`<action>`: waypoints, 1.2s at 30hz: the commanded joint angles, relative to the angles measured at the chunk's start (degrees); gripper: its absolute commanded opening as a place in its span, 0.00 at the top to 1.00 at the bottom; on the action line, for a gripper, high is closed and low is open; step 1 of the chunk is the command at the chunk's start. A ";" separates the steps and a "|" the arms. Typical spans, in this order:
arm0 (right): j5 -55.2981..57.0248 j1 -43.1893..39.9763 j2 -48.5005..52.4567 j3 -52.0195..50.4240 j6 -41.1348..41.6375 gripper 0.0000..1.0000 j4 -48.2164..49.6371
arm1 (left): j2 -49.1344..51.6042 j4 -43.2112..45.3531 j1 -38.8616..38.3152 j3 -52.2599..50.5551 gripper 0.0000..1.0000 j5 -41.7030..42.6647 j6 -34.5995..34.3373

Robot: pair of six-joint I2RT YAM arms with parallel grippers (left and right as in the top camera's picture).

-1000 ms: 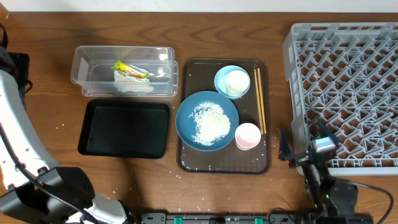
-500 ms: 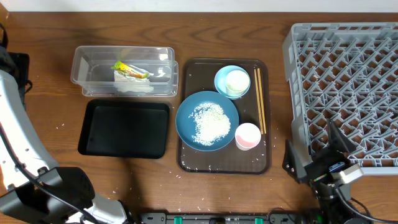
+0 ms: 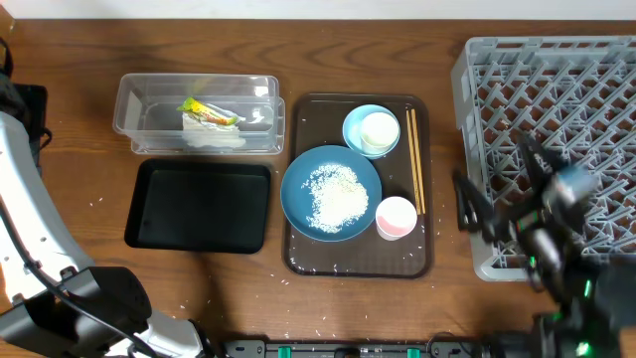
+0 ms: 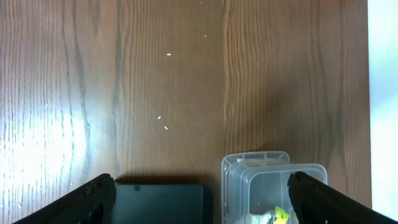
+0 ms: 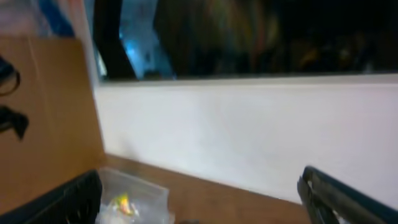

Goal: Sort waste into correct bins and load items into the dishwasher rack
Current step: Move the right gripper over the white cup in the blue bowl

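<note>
Nearest, at the lower right of the overhead view: the right arm (image 3: 561,199), much blurred, above the near left corner of the dishwasher rack (image 3: 556,70). The right jaws spread wide, nothing between them; in the right wrist view only two dark tips, one in each bottom corner. Same view blurred too, with the clear tub (image 5: 134,193) and the yellow-green snack wrapper (image 5: 121,202) at the lower left, a white wall (image 5: 217,137) behind.

At the left edge, the white left arm (image 3: 25,219). The left jaws also wide apart, holding nothing, above the table (image 4: 174,74); between their tips the black tray (image 4: 161,202) and one end of the clear tub, side by side. A few loose rice grains (image 4: 163,122) on the bare wood beyond.

Further in, on the brown serving tray (image 3: 358,267): the pink cup (image 3: 397,217) at the near right, just beside the dark-blue dish (image 3: 298,194); touching or not, cannot tell. A heap of white rice (image 3: 336,194) in the middle of the dish.

Farther still, the light-blue bowl (image 3: 351,119) with the white cup (image 3: 379,130) inside, and the chopsticks (image 3: 416,159) along the right side of the serving tray. Behind the black tray, the clear tub, with the snack wrapper on the crumpled white paper (image 3: 214,137) inside. On the right, the dishwasher rack, apart from the serving tray by a strip of bare table.
</note>
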 commanded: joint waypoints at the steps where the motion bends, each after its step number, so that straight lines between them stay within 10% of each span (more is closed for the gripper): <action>1: -9.84 0.44 11.96 11.96 -6.75 0.01 -8.37 | 0.44 -0.31 0.13 -0.07 0.09 -1.16 0.79; 10: -16.50 9.16 42.16 45.90 -26.29 0.01 -49.62 | 0.44 -0.31 0.13 -0.07 0.09 -1.16 0.79; 24: -7.85 14.32 55.93 46.90 -17.14 0.01 -45.94 | 0.44 -0.31 0.13 -0.07 0.09 -1.16 0.79; 28: 9.18 14.32 59.30 46.90 0.35 0.34 -42.99 | 0.44 -0.31 0.13 -0.07 0.09 -1.16 0.79; 36: 13.75 15.76 66.84 46.90 9.86 0.41 -34.47 | 0.44 -0.31 0.13 -0.07 0.09 -1.16 0.79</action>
